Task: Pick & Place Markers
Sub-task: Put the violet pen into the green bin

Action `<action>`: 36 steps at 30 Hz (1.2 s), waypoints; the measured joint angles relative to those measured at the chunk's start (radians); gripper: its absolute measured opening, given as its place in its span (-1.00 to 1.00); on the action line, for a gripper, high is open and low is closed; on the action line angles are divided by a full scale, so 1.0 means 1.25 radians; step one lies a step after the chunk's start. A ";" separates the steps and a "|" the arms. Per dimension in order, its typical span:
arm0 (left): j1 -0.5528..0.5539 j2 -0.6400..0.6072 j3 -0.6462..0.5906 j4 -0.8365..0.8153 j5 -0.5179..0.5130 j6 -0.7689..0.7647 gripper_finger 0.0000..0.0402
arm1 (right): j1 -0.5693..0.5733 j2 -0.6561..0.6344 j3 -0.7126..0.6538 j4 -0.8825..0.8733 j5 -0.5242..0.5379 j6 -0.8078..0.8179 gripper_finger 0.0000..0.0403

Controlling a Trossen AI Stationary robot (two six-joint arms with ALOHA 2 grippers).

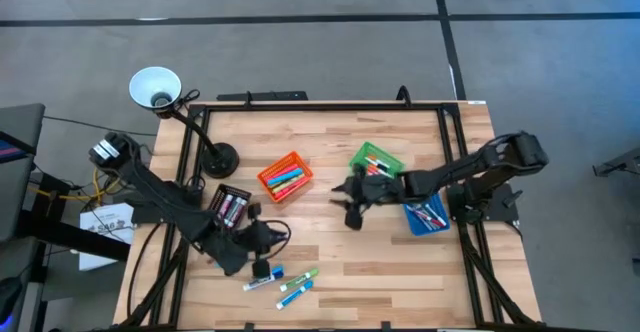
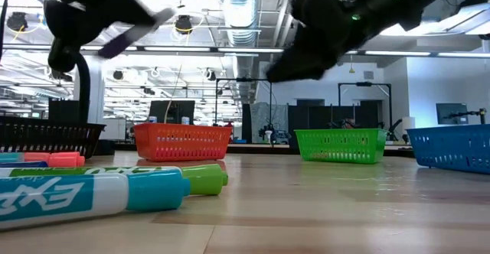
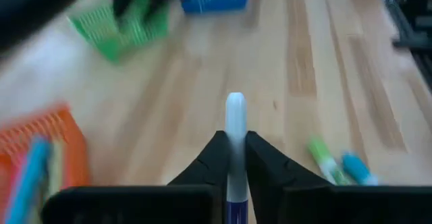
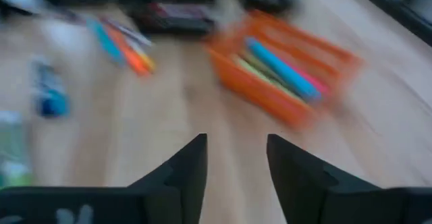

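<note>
The left gripper [image 3: 235, 158] hangs over the front left part of the wooden table [image 1: 330, 272], just in front of the black bin [image 1: 230, 208], and its 2 dark fingers [image 3: 209, 162] are pinched onto a marker [image 3: 234, 126] with a pale, whitish tip and a dark blue body that juts forward between them. On the tabletop just in front of that gripper lie several loose markers [image 1: 283, 282], blue and green ones among them, and the low view shows 2 of them close up, a blue one [image 2: 92, 195] and a green one [image 2: 145, 176]. More markers fill the orange bin [image 1: 285, 176] near the table's middle, and some sit in the green bin [image 1: 378, 159] and the blue bin [image 1: 428, 215] to the right. The right gripper [image 4: 236, 160] hovers above bare wood between the orange bin and the green bin, its fingers [image 4: 185, 166] parted with nothing between them.
</note>
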 joint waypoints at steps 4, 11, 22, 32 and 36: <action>0.063 -0.025 0.001 0.115 -0.023 0.125 -0.84 | 0.023 0.078 0.015 0.196 -0.044 -0.091 -0.15; 0.144 -0.003 0.001 0.216 0.018 0.203 -0.82 | 0.052 0.184 0.060 0.397 -0.058 -0.150 -0.09; 0.178 0.056 0.001 0.310 0.043 0.244 -0.82 | 0.053 0.270 0.135 0.413 -0.078 -0.150 -0.20; 0.182 0.067 0.001 0.319 0.043 0.244 -0.80 | 0.053 0.274 0.140 0.406 -0.079 -0.149 -0.38; 0.182 0.065 0.001 0.321 0.043 0.244 -0.78 | 0.053 0.274 0.140 0.390 -0.080 -0.149 -0.58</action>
